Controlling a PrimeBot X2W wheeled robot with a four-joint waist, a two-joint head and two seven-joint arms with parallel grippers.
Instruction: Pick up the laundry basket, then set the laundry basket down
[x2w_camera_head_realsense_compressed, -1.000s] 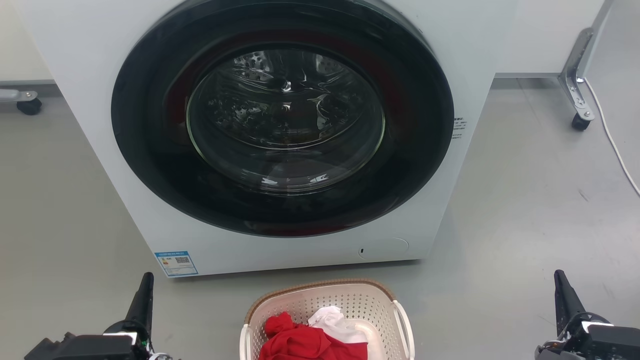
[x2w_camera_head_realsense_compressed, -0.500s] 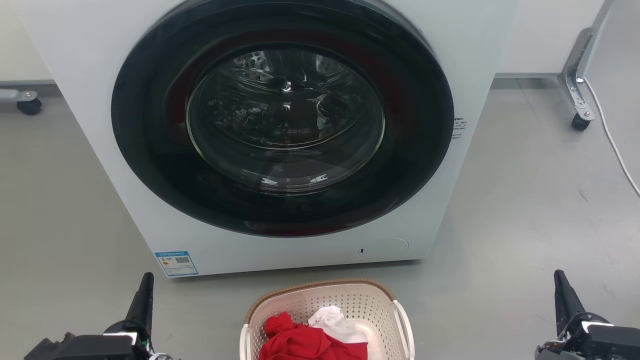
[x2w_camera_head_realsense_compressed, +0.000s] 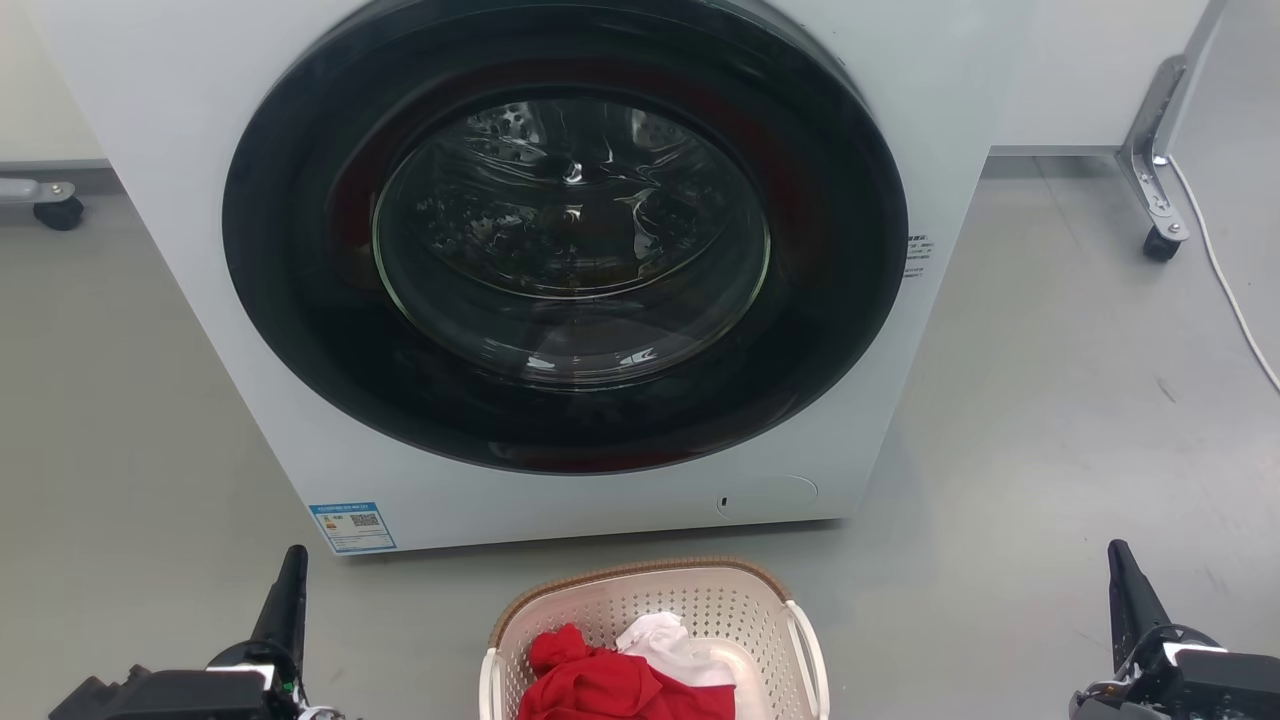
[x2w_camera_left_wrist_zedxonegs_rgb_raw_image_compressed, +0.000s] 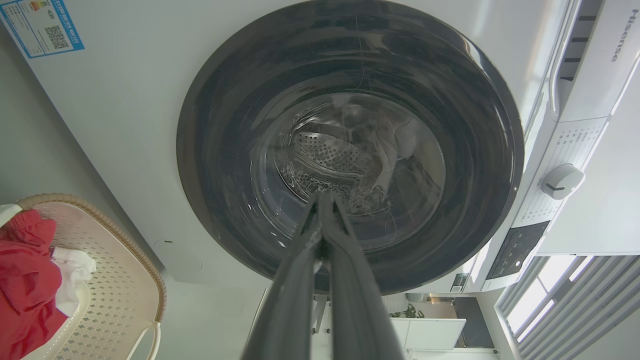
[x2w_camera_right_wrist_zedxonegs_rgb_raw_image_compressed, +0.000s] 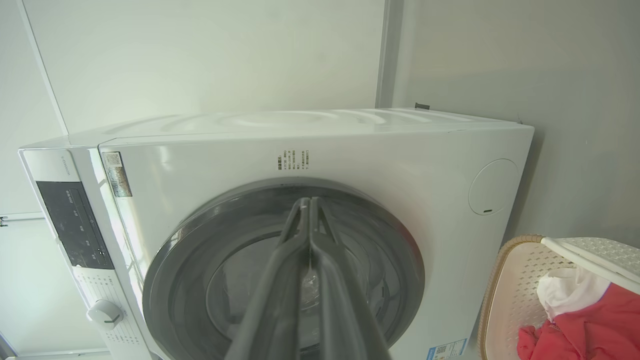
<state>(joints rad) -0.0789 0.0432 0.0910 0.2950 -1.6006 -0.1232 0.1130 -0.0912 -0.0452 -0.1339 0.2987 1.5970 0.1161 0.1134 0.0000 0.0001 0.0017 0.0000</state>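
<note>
Operator: Where is the laundry basket (x2w_camera_head_realsense_compressed: 720, 603)?

Observer: On the grey floor (x2w_camera_head_realsense_compressed: 1050, 400), at the bottom middle of the head view, just in front of the white washing machine (x2w_camera_head_realsense_compressed: 560, 505) and below its round dark door (x2w_camera_head_realsense_compressed: 565, 440). It stands upright with its brown rim on top and a white handle on each side. The bottom edge of that view cuts off its near end.

Operator: Anything inside?

Observer: A bunched red garment (x2w_camera_head_realsense_compressed: 600, 690), with a white garment (x2w_camera_head_realsense_compressed: 665, 640) lying against it on the right.

Operator: And the left gripper (x2w_camera_head_realsense_compressed: 292, 565)?

Observer: Low at the left of the head view, well apart from the basket. Its tip shows just left of the machine's blue label (x2w_camera_head_realsense_compressed: 352, 526). In the left wrist view its fingers (x2w_camera_left_wrist_zedxonegs_rgb_raw_image_compressed: 295, 290) lie pressed together and empty, the tips meeting in front of the door glass. The laundry basket (x2w_camera_left_wrist_zedxonegs_rgb_raw_image_compressed: 115, 270) sits at that view's lower left.

Operator: The right gripper (x2w_camera_head_realsense_compressed: 1122, 565)?

Observer: Low at the right, over bare floor, well apart from the basket's right handle. In the right wrist view its fingers (x2w_camera_right_wrist_zedxonegs_rgb_raw_image_compressed: 280, 300) are closed tip to tip and hold nothing. The laundry basket (x2w_camera_right_wrist_zedxonegs_rgb_raw_image_compressed: 515, 285) is in that view's lower right corner.

Operator: So neither touches it?

Observer: Neither. Floor shows between the basket and each gripper.
</note>
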